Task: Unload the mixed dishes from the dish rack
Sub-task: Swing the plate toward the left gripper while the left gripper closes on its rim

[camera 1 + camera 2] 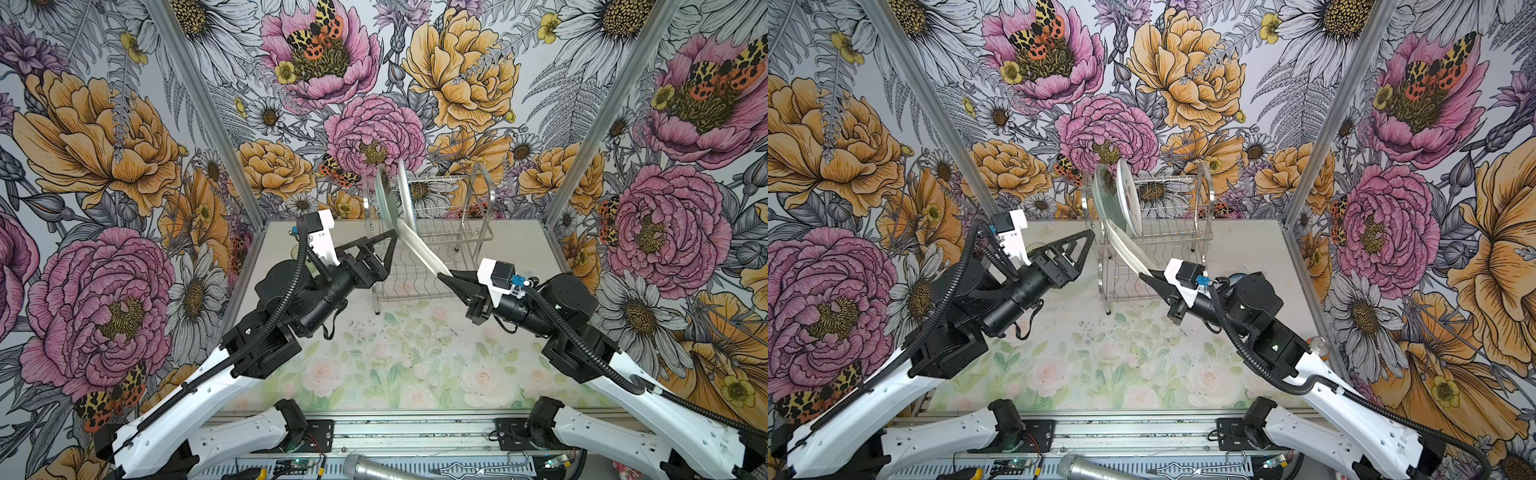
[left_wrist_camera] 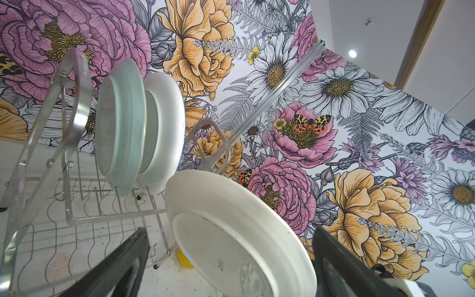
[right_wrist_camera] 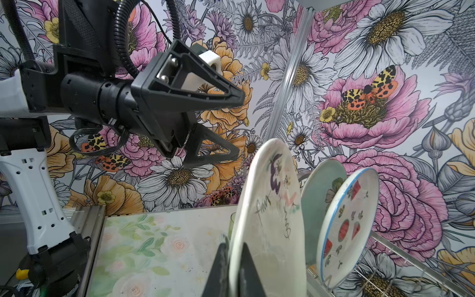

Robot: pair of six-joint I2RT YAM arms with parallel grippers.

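Clamping the plate (image 1: 419, 249) by its rim in both top views, the right gripper (image 1: 451, 276) held it slanting toward eleven o'clock, before the rack (image 1: 415, 286) at twelve. The left gripper (image 1: 388, 253) gaped at the plate's nine. In the left wrist view the plate sat between those spread jaws. In the right wrist view the green plate (image 3: 321, 200) stood near behind. Drawing back slowly looked wise.
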